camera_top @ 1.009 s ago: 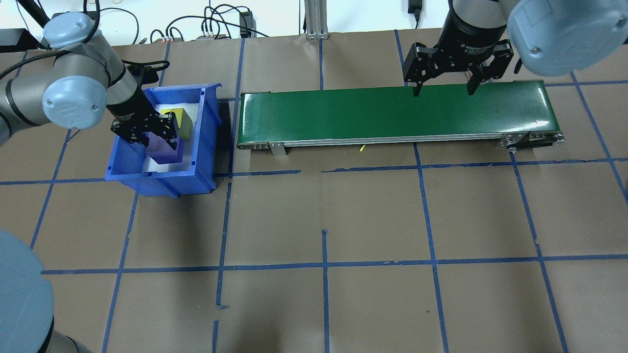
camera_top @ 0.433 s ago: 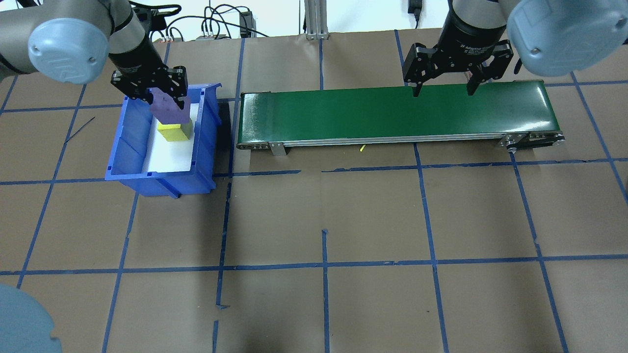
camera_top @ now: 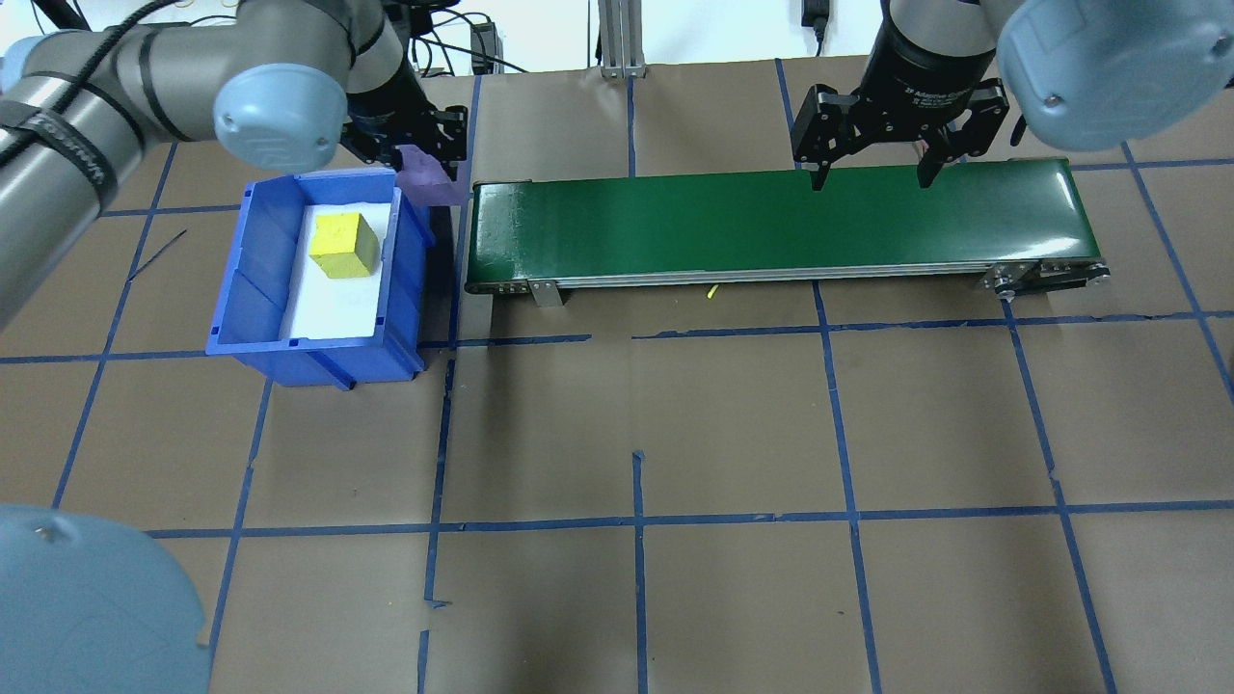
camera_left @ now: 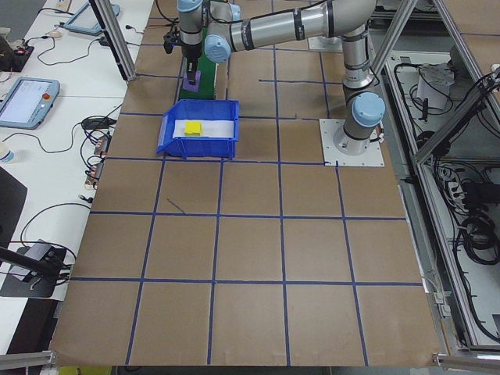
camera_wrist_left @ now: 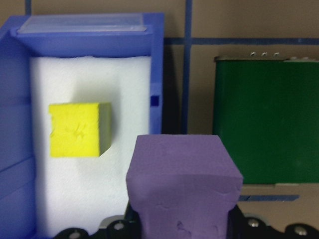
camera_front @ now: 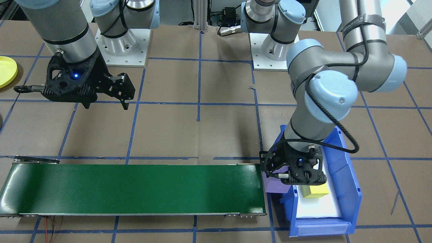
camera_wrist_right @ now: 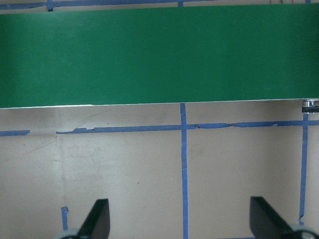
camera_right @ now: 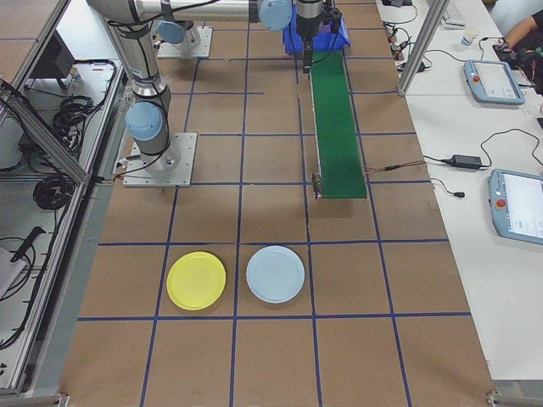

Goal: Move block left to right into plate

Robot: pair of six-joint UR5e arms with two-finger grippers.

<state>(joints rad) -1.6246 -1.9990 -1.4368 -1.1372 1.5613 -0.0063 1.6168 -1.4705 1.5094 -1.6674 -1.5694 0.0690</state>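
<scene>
Between the bin and belt, the left gripper (camera_front: 287, 175) hangs clamped on the purple block (camera_top: 430, 179), held clear of the blue bin (camera_top: 253, 289). A yellow block (camera_top: 341, 245) sits inside. The green belt (camera_top: 771, 220) lies just beside; the right gripper (camera_top: 871, 178) waits spread wide, empty, near its middle. Yellow plate (camera_right: 196, 281) well apart. Early stage: lifted, not yet on belt.

Bin (camera_top: 251, 289) — left of conveyor (camera_top: 771, 226) — block (camera_top: 342, 244) inside
</scene>
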